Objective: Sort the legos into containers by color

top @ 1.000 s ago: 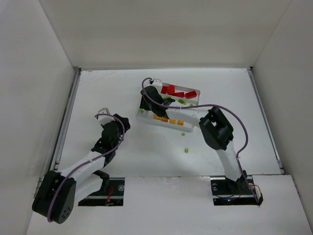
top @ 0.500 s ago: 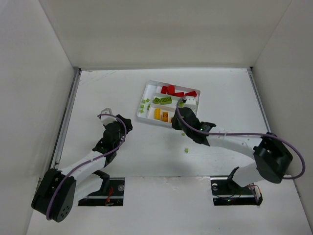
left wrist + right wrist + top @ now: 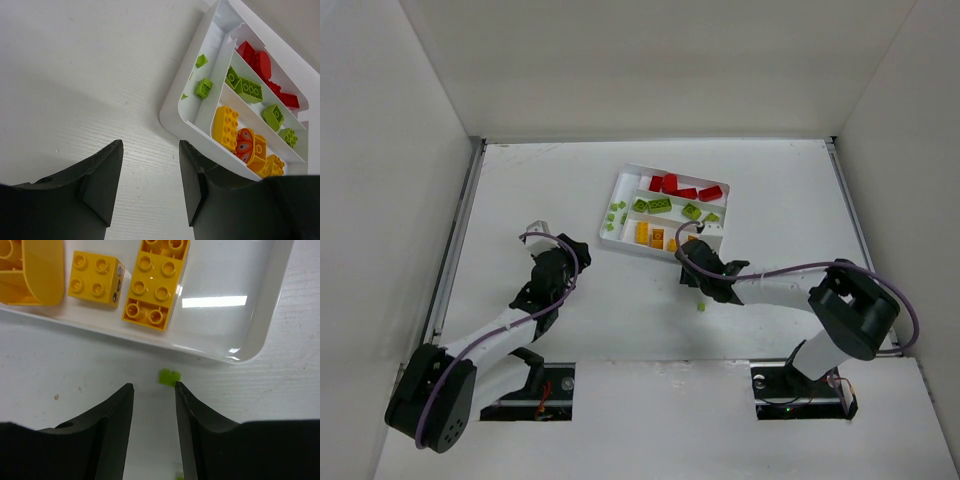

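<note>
The white tray (image 3: 617, 188) holds red legos (image 3: 685, 187) in its far slot, lime green ones (image 3: 658, 205) in the middle slot and yellow-orange ones (image 3: 655, 235) in the near slot. Tiny green pieces (image 3: 616, 215) lie in the narrow end slot. My right gripper (image 3: 152, 386) is open and low over the table just in front of the tray's near rim (image 3: 260, 315). A tiny green lego (image 3: 169, 377) lies just past its right fingertip. Another green lego (image 3: 701, 306) lies loose on the table. My left gripper (image 3: 150, 145) is open and holds nothing, left of the tray (image 3: 172, 117).
White walls enclose the table on three sides. In the right wrist view, yellow bricks (image 3: 156, 282) sit in the tray's near slot straight ahead. A speck of green (image 3: 179, 476) shows between the right fingers at the bottom edge.
My right arm swung from over the tray's left end across to the right and down to the table in front of the tray. The left arm has not moved.
</note>
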`<action>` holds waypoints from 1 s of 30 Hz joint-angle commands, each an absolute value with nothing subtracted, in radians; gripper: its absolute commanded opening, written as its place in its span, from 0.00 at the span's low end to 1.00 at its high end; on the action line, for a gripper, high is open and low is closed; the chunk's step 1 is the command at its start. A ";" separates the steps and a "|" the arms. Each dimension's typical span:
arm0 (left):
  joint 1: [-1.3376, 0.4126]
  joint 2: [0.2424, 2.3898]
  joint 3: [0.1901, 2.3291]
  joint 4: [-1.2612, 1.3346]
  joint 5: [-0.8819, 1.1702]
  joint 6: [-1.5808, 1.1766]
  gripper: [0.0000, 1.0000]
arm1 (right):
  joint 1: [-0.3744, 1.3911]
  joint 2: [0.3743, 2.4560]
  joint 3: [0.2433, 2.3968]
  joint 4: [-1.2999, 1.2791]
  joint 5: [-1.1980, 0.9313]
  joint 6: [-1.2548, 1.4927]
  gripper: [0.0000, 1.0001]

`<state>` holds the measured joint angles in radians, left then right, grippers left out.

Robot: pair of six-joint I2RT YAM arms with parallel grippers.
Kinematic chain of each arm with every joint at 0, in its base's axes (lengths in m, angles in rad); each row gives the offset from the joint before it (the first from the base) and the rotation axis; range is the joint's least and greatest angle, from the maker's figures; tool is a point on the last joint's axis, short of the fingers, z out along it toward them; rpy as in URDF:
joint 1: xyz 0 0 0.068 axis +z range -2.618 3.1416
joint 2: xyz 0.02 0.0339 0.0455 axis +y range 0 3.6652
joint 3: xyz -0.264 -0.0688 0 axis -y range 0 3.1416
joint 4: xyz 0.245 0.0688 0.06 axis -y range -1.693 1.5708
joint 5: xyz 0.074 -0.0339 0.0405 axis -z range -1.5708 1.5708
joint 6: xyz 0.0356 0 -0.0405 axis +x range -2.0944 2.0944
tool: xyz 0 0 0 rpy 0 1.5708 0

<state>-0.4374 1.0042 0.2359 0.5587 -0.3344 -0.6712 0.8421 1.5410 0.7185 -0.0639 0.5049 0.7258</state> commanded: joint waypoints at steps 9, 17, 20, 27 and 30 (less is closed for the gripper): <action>-0.432 1.003 0.244 0.617 -0.331 -0.678 0.46 | 0.828 1.598 0.795 -0.115 0.574 0.765 0.38; -0.459 0.858 0.161 0.749 -0.330 -0.657 0.49 | 0.837 1.554 0.804 -0.120 0.603 0.735 0.40; -0.446 0.871 0.172 0.718 -0.331 -0.660 0.49 | 0.837 1.566 0.810 -0.124 0.601 0.736 0.42; -0.447 0.923 0.193 0.701 -0.324 -0.669 0.50 | 0.818 1.606 0.813 -0.088 0.597 0.723 0.41; -0.447 0.925 0.195 0.703 -0.324 -0.669 0.50 | 0.817 1.618 0.819 -0.063 0.597 0.710 0.40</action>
<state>-0.4450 0.9272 0.1707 0.6636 -0.3252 -0.6701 0.8242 1.6043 0.7727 -0.1123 0.5697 0.7296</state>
